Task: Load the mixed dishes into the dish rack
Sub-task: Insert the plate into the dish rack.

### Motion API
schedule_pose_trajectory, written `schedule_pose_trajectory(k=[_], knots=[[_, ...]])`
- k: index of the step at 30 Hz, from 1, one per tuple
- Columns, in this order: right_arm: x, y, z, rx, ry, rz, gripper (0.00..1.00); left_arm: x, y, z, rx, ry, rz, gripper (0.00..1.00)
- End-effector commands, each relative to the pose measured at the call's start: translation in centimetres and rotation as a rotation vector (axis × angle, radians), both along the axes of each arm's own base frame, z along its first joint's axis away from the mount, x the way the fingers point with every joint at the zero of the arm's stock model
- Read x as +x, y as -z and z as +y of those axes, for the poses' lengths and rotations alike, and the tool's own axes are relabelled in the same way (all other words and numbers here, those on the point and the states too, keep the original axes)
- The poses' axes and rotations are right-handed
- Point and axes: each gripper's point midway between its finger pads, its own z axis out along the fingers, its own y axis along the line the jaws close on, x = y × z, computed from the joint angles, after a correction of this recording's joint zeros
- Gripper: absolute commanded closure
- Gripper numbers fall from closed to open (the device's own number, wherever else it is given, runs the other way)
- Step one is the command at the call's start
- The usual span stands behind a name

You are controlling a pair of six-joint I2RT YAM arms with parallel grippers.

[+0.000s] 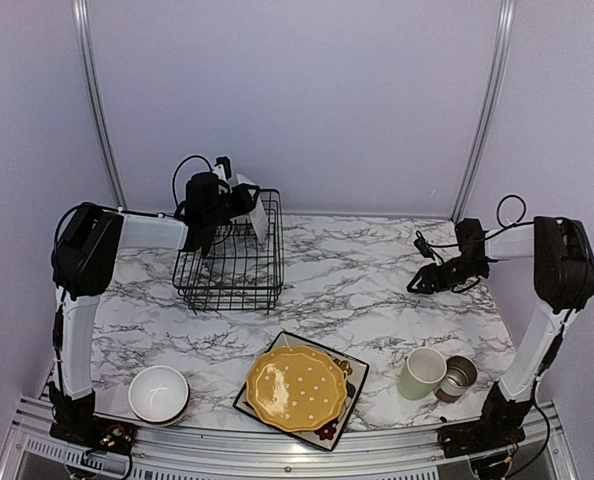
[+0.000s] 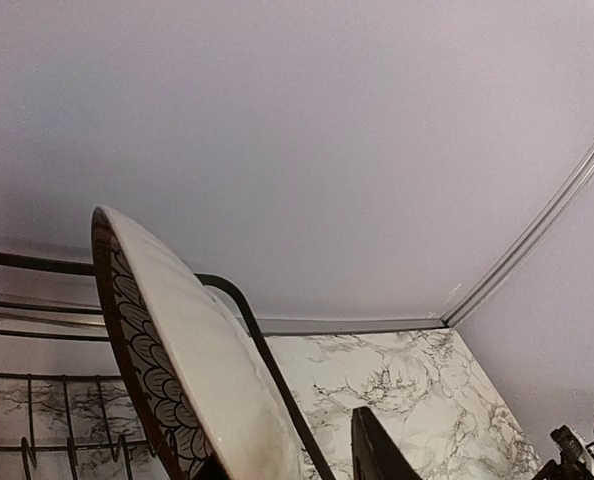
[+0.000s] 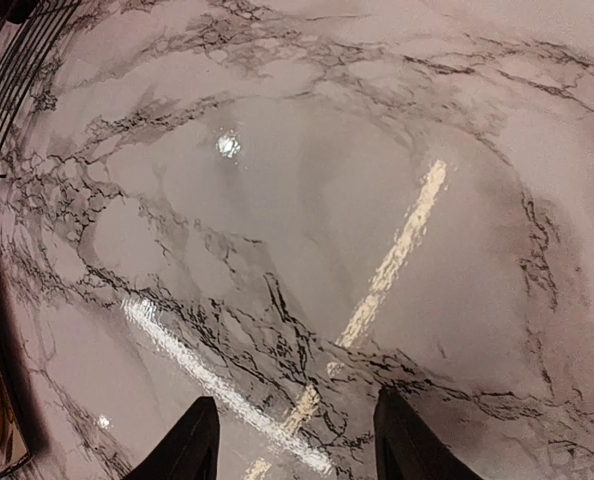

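The black wire dish rack [image 1: 232, 262] stands at the back left. A white plate with a black petal pattern on its front [image 1: 257, 212] stands on edge at the rack's back right corner. My left gripper [image 1: 217, 205] is at that plate. In the left wrist view the plate [image 2: 197, 370] fills the left side and the rack rim [image 2: 277, 385] runs beside it. One finger [image 2: 377, 450] stands apart from the plate's white back; the other is hidden behind the plate. My right gripper [image 1: 419, 283] is open and empty over bare marble [image 3: 297, 440].
At the front, a yellow scalloped plate [image 1: 297, 388] lies on a black-edged cream square flowered plate [image 1: 329, 431]. A white bowl [image 1: 158, 392] sits at the front left. A pale green mug [image 1: 421, 372] and a grey-brown cup [image 1: 458, 377] sit at the front right.
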Motion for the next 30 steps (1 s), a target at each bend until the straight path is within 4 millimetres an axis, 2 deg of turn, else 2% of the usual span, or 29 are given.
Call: schedule_pose_trajectory(k=[1,5,9,12,16,24,26,30], knots=[[0.6,-0.7,0.3,0.011,-0.014,-0.013,0.49,-0.9,-5.6,-1.0,-0.028,0.025,-0.109,0.70],[0.6,-0.9,0.3,0.010,-0.015,-0.018,0.49,-0.3,-5.7,-1.1,-0.005,0.014,-0.101,0.74],[0.5,-1.0,0.3,0.010,-0.015,-0.022,0.49,0.2,-5.5,-2.1,0.077,0.059,-0.074,0.73],[0.5,-1.2,0.3,0.008,-0.016,-0.026,0.49,-0.2,-5.5,-2.7,0.121,0.116,-0.064,0.70],[0.6,-1.2,0.3,0.011,-0.017,-0.027,0.49,-0.4,-4.5,-1.8,0.150,0.094,-0.006,0.57],[0.6,-1.4,0.4,0.019,-0.019,-0.026,0.48,1.1,-2.2,0.8,0.132,-0.025,0.165,0.51],[0.5,-1.4,0.4,0.019,-0.020,-0.028,0.48,1.0,-1.9,1.1,0.128,-0.040,0.186,0.54],[0.6,-1.5,0.4,0.020,-0.020,-0.031,0.48,0.4,-2.2,0.6,0.121,0.003,0.186,0.74]])
